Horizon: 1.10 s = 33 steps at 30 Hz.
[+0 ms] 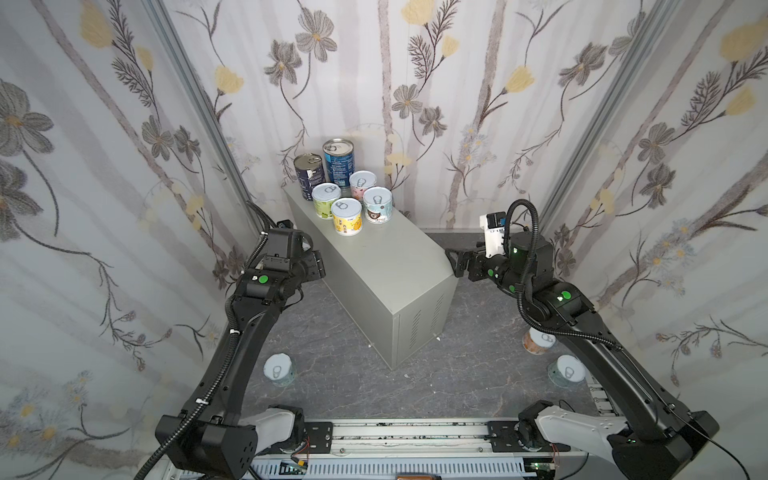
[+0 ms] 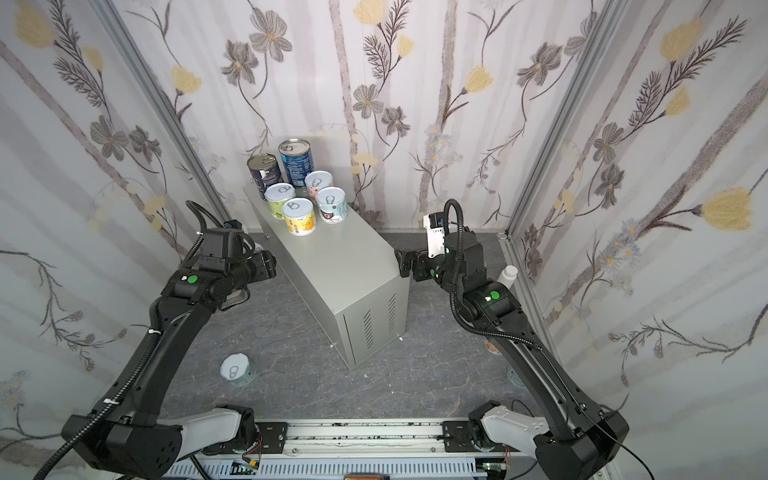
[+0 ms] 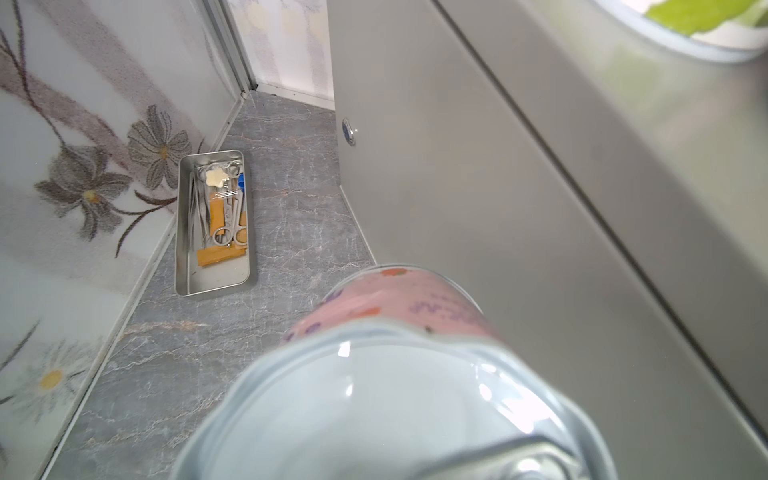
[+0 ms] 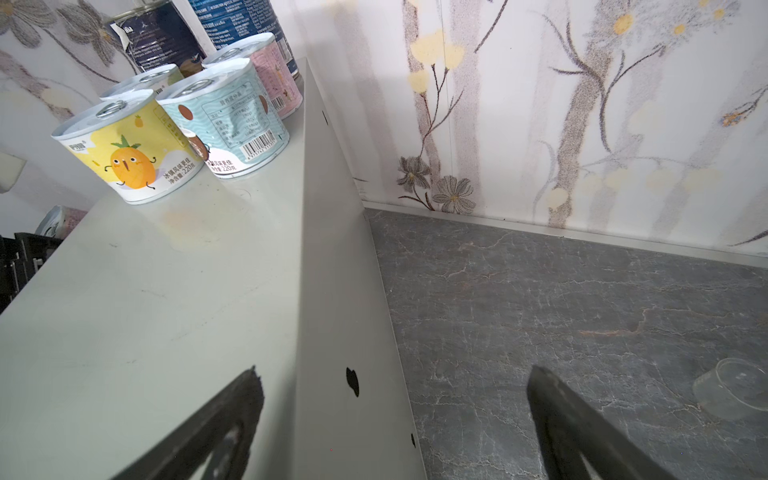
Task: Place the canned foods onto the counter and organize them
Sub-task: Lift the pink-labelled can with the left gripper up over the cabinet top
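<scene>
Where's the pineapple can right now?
In a top view the yellow pineapple can stands on the counter, frontmost in the can cluster at its far end, left of the light blue coconut can and in front of the green can.

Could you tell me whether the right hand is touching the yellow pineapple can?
Apart. The right wrist view shows a stretch of bare counter between the open right hand and the yellow pineapple can.

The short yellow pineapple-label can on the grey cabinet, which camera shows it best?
Right wrist view: the short yellow pineapple-label can stands close, its whole label facing the camera. Both top views show it small, mainly its lid. The left wrist view misses it.
</scene>
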Available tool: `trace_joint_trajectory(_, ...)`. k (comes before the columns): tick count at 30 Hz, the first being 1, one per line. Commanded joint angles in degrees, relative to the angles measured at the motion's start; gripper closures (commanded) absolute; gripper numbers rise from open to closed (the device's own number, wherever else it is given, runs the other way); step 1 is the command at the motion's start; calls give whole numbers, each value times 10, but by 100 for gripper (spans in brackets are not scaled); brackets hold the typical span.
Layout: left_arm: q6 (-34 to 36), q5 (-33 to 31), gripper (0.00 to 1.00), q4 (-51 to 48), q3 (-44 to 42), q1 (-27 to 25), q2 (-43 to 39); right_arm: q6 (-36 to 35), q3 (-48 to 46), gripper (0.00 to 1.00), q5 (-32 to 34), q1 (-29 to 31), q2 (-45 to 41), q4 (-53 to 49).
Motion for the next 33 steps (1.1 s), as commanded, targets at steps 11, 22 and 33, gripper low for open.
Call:
trace_joint_trajectory(11, -7, -84, 50, -93, 68, -111, -40, 1, 7, 0, 0, 17, 3, 22)
trace_joint_trajectory(22, -13, -110, 53, -165, 126, -186, -51, 4, 11, 0, 18, 35, -8, 16)
trace_joint_trajectory(33, 8, -40, 54, -178, 202, -235, -33, 6, 7, 0, 29, 38, -25, 12)
